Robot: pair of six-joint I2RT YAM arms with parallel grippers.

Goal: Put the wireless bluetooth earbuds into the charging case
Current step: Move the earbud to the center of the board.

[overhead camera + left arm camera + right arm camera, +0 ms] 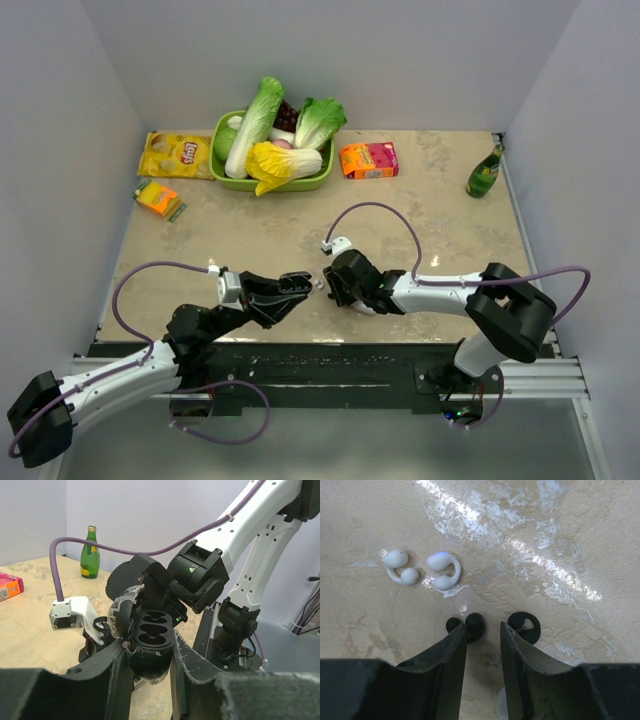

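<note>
Two white earbuds (pixel 400 567) (pixel 445 570) lie side by side on the table, ahead and left of my right gripper (pixel 484 627). That gripper is open and empty, tips close to the table. Two black earbuds lie at its tips: one (pixel 476 626) partly behind the left finger, one (pixel 525 627) just outside the right finger. A white case shows, partly hidden by the right gripper. My left gripper (pixel 150 652) is shut on a black hinged charging case (pixel 152 630), lid open, wells empty, held above the table. In the top view the left gripper (pixel 300 287) and right gripper (pixel 330 283) nearly meet.
A green basket (pixel 222 178) of vegetables stands at the back. A chip bag (pixel 175 155) and an orange packet (pixel 158 198) lie at the back left. A pink box (pixel 368 160) and a green bottle (pixel 485 172) are at the back right. Purple cables loop over both arms.
</note>
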